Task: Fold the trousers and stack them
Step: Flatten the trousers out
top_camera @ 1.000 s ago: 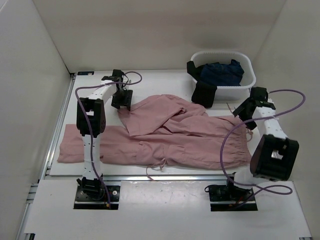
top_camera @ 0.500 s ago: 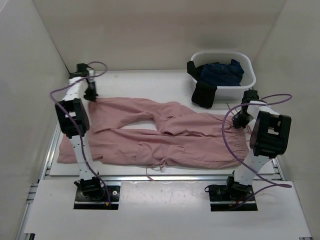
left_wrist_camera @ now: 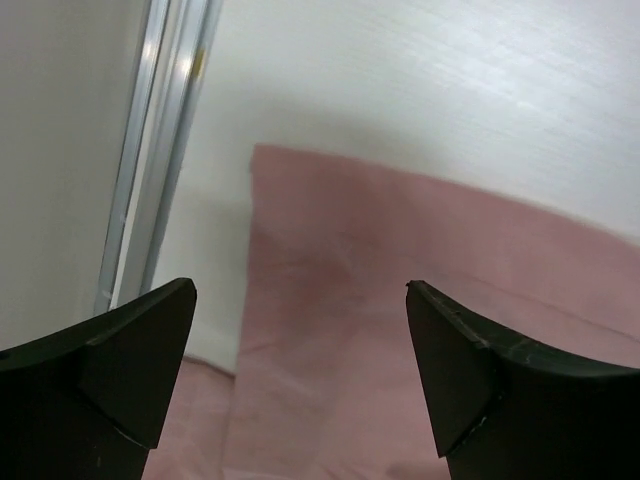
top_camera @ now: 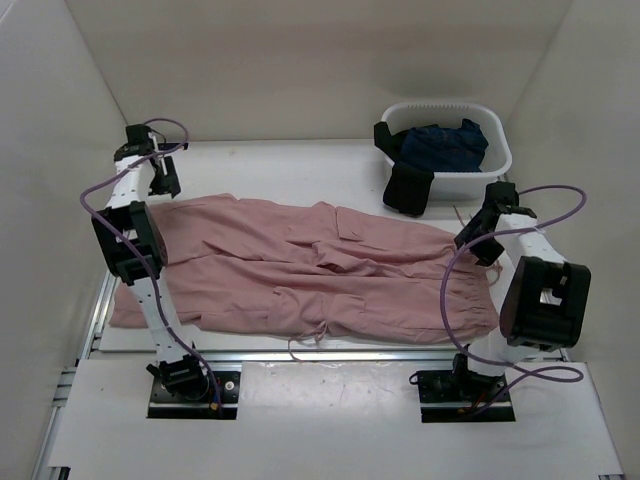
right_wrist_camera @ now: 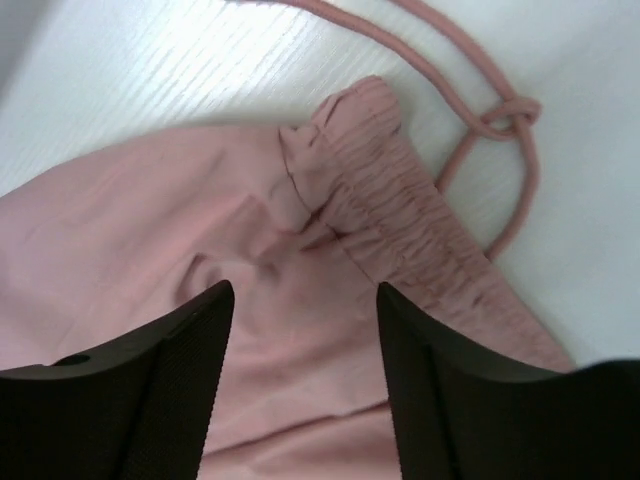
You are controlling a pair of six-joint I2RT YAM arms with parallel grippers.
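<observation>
The dusty-pink trousers [top_camera: 320, 265] lie spread flat across the table, legs to the left and gathered waistband to the right. My left gripper [top_camera: 163, 186] is open and empty just above the hem corner of the far leg; in the left wrist view [left_wrist_camera: 300, 290] the pink hem [left_wrist_camera: 400, 290] lies under the jaws. My right gripper [top_camera: 480, 240] is open and empty over the far corner of the waistband [right_wrist_camera: 400, 210]. A thin pink drawstring [right_wrist_camera: 485, 118] with a knot lies on the table beside it.
A white basket [top_camera: 497, 150] stands at the back right with a dark navy garment [top_camera: 445, 145] in it and a black garment [top_camera: 408, 185] hanging over its near side. A metal rail [left_wrist_camera: 160, 150] runs along the table's left edge. Walls close in on both sides.
My left gripper carried the folded-over far leg from the middle to the far left and let it go; the leg now lies flat. My right gripper shifted in over the waistband corner.
</observation>
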